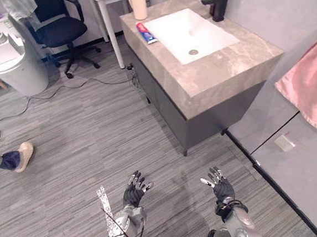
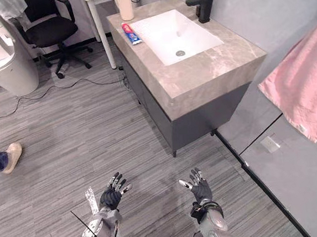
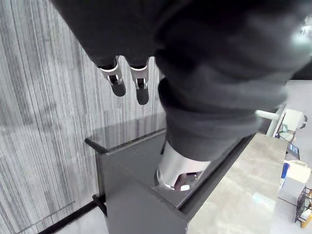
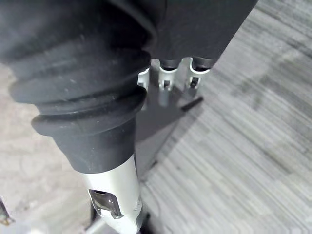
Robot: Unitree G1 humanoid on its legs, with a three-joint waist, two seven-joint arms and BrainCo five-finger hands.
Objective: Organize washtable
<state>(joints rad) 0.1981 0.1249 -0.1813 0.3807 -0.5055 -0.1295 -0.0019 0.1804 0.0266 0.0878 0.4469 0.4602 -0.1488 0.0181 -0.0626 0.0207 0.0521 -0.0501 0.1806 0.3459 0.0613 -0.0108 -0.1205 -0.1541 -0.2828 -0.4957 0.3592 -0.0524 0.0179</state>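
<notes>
Silver, dark-tipped fingers are spread and relaxed on my left robot hand (image 1: pixel 134 191), palm facing down over the grey plank floor (image 1: pixel 82 130), with nothing in it. My right robot hand (image 1: pixel 222 188) hangs beside it at about the same height, fingers just as loose and equally empty. Both wrist views agree, showing straight fingers with bare floor past them. A strip of silvery tape (image 1: pixel 105 203) lies on the floor just left of the left robot hand.

Ahead of both, and well apart from them, stands the washtable: a dark grey cabinet (image 1: pixel 172 114) topped by a beige stone-look surface (image 1: pixel 220 63). A white rectangular basin (image 1: pixel 187 30) is set into that surface. The toothpaste tube (image 1: pixel 146 33), red, white and blue, lies flat on the strip of surface along the basin's left edge, towards the far end. A beige cup (image 1: pixel 138 5) stands upright at the far left corner, just beyond the tube; something sticks out of it, though I cannot tell what. A black faucet (image 1: pixel 217 1) rises at the basin's far right, against the wall.

On the right a pink towel (image 1: pixel 311 86) hangs by the wall. Further back on the left I see a dark office chair (image 1: pixel 58 24) and a white container (image 1: pixel 15 67). A person's shoe (image 1: pixel 22 155) shows at the left edge.
</notes>
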